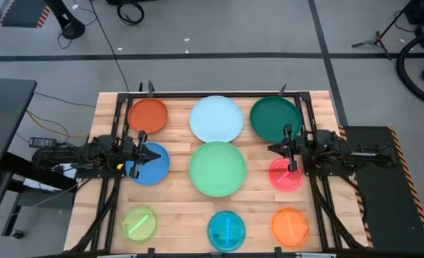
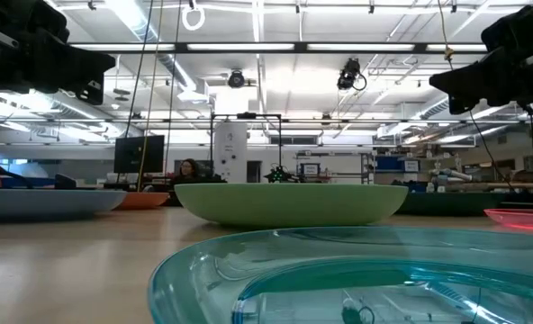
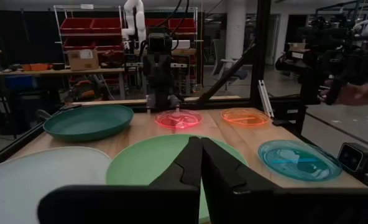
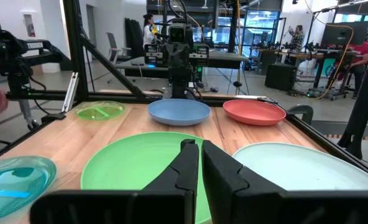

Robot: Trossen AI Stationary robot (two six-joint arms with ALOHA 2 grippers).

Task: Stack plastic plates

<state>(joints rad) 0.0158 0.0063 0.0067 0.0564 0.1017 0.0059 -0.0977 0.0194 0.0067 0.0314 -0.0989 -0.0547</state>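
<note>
Nine round plates lie flat on the wooden table in three rows. In the high view the far row holds the orange-red plate [image 1: 148, 115], the light blue plate [image 1: 216, 119] and the dark green plate [image 1: 276, 118]. The middle row holds the blue plate [image 1: 150, 166], the light green plate [image 1: 218, 169] and the pink-red plate [image 1: 286, 175]. Nearest are the small lime plate [image 1: 139, 223], cyan plate [image 1: 226, 230] and orange plate [image 1: 290, 226]. My left gripper [image 1: 155, 154] hangs shut above the blue plate. My right gripper [image 1: 272, 148] hangs shut between the dark green and pink-red plates.
A dark frame [image 1: 112, 136] runs along the table's left, right and far sides, and both arms reach in over it. In the low view both arms [image 2: 32, 45] [image 2: 505, 54] are well above the plates. People show in the room beyond the table.
</note>
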